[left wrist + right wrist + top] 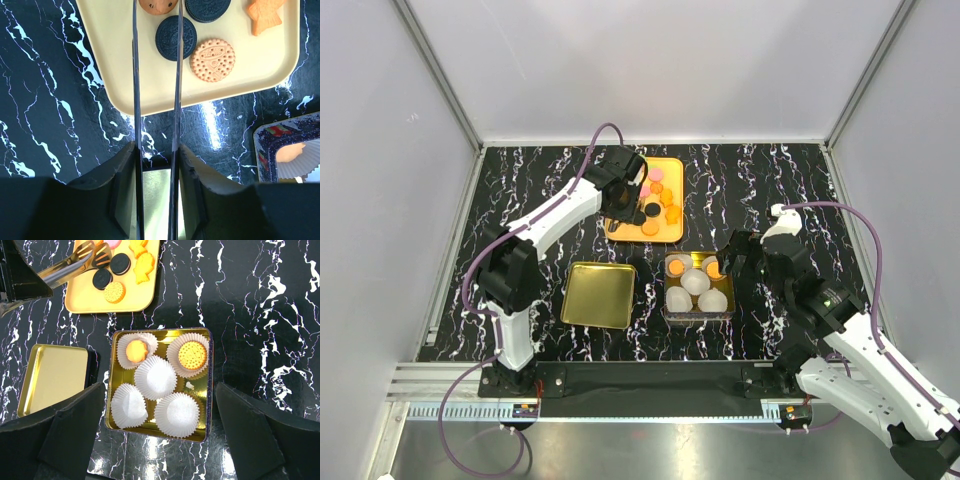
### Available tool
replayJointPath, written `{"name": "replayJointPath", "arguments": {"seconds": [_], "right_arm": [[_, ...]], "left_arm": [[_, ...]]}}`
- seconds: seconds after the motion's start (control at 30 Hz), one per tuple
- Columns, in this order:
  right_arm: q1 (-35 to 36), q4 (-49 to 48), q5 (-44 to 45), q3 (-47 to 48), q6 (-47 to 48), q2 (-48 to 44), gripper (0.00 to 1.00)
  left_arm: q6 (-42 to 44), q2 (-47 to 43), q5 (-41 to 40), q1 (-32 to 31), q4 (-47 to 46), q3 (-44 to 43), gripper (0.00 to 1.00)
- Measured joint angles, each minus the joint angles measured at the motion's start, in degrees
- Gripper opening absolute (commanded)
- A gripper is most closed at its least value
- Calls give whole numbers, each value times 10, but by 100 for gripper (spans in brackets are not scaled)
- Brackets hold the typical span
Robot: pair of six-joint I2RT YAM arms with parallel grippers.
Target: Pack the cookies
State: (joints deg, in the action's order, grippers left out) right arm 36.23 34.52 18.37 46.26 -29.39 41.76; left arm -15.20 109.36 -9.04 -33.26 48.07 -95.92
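Note:
The cookies (657, 203) lie on a yellow tray (672, 232) at the back middle. My left gripper (620, 195) hovers over the tray's left side, shut on metal tongs (136, 100). The tong tips straddle a brown chip cookie (157, 5); next to it are a dark round cookie (176, 38), a dotted orange biscuit (212, 60) and a star cookie (267, 15). A gold tin (209, 385) holds white paper cups; two back cups hold cookies (135, 351) (192, 355), three cups are empty. My right gripper (160, 385) is open above the tin, holding nothing.
The tin's gold lid (599, 294) lies flat to the left of the tin, also in the right wrist view (54, 377). The tabletop is black marble pattern, enclosed by white walls on three sides.

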Motion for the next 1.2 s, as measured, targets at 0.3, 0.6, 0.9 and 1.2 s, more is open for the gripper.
{"name": "replayJointPath", "arguments": {"seconds": [0.3,0.6,0.9,1.2], "right_arm": [[0,0,0,0,0,0,100],[0,-2,0,0,0,4,100],[0,-4,0,0,0,7,100],[0,-4,0,0,0,8,100]], "left_arm": [[4,0,-2,3,1,-2,39],[4,0,-4,5,3,-5,39],[5,-3,-4,6,3,-5,40],[6,-5,-4,7,3,-5,39]]}}
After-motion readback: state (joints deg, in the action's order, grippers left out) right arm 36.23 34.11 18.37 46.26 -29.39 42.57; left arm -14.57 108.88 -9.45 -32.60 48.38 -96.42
